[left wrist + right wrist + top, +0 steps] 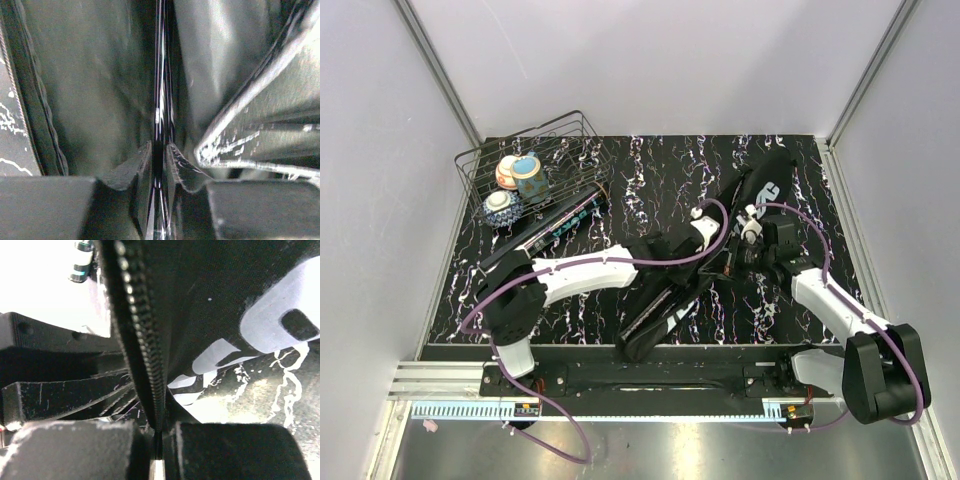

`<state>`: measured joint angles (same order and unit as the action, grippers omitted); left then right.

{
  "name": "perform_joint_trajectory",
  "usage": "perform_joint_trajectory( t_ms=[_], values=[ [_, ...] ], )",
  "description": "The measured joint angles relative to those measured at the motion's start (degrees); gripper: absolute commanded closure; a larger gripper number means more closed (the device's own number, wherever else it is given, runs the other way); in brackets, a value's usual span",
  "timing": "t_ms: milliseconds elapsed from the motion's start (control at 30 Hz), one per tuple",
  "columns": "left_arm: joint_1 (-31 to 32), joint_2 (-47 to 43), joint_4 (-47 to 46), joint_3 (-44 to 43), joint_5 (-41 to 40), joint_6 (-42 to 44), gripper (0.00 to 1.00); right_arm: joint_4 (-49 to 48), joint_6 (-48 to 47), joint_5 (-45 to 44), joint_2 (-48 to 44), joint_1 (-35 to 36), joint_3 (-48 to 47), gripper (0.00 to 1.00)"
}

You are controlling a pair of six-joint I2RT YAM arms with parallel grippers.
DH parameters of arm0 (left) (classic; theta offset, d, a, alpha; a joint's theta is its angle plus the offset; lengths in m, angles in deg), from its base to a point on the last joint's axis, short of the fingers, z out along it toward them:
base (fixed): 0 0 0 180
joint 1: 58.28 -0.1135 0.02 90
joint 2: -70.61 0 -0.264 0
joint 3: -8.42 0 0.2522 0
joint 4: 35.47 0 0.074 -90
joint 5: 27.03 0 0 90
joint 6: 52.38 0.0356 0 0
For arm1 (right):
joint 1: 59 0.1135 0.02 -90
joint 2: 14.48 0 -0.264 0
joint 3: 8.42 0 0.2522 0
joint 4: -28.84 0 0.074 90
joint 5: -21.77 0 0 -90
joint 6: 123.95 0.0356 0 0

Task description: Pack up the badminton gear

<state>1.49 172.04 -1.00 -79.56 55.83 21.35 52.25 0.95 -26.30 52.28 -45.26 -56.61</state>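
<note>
The black racket bag (pixel 767 190) lies diagonally across the table's middle, its narrow end near the front edge. My left gripper (pixel 712 262) reaches into its open side. In the left wrist view the gripper (pixel 161 150) is shut on a thin glossy black racket shaft (pixel 160 75) between the bag's grey inner walls. My right gripper (pixel 745 258) is beside it. In the right wrist view it (pixel 157 432) is shut on the bag's zipper edge (pixel 142 350), with the white logo (pixel 270 320) to the right. The long black tube (pixel 560 228) lies by the basket. No shuttlecocks show.
A black wire basket (pixel 535 140) at the back left holds three patterned cups and bowls (pixel 528 175). The tube leans along its front side. Both arms cross over the bag at the table's middle. White walls enclose the table on three sides.
</note>
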Motion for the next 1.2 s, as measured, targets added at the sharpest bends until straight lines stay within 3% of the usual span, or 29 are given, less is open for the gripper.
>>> perform_joint_trajectory(
  t_ms=[67, 267, 300, 367, 500, 533, 700, 967, 1067, 1100, 1167, 1200],
  values=[
    [0.09, -0.02, -2.91, 0.63, -0.31, -0.92, 0.51, -1.18, 1.05, 1.38, 0.00, -0.70, 0.33, 1.00],
    [-0.63, -2.91, -4.92, 2.58, -1.09, -2.27, 0.30, -2.21, 2.62, 5.29, 0.00, -1.81, 1.57, 1.00],
    [-0.66, -4.33, -3.93, 2.73, -0.96, -2.32, 0.16, -2.36, 2.78, 5.77, 0.00, -1.97, 1.73, 1.00],
    [-0.83, -8.15, -2.49, 2.93, -0.59, -2.23, 0.10, -2.45, 2.95, 6.58, 0.00, -2.14, 1.97, 1.00],
    [-2.64, -17.35, -2.58, 3.96, 2.45, -3.04, 0.09, -2.75, 3.10, 7.30, -0.13, -2.19, 2.03, 1.00],
    [-3.67, -19.10, -2.93, 4.48, 3.10, -3.34, 0.01, -2.86, 3.13, 7.30, -0.17, -2.19, 2.03, 1.00],
    [-13.25, -20.33, -8.68, 10.56, 11.15, -7.48, 0.01, -3.02, 3.15, 7.32, -0.22, -2.19, 2.03, 1.00],
    [-16.81, -2.21, -10.36, 9.14, 22.49, -9.29, 0.03, -3.02, 3.13, 7.87, -0.44, -2.32, 2.03, 1.00],
    [-17.70, 1.68, -11.67, 7.45, 26.16, -9.29, 0.17, -2.99, 3.10, 8.31, -0.48, -2.47, 2.03, 1.00],
    [-18.08, 2.40, -12.28, 7.15, 27.32, -9.35, 0.36, -2.99, 3.06, 8.33, -0.48, -2.54, 2.03, 1.00],
    [-18.53, 3.13, -13.18, 6.71, 29.35, -9.46, 0.49, -2.99, 2.95, 8.33, -0.48, -2.67, 2.03, 1.00],
    [-18.78, 3.30, -13.57, 6.45, 30.27, -9.33, 0.60, -2.99, 2.91, 8.33, -0.48, -2.67, 2.03, 1.00]
  ],
)
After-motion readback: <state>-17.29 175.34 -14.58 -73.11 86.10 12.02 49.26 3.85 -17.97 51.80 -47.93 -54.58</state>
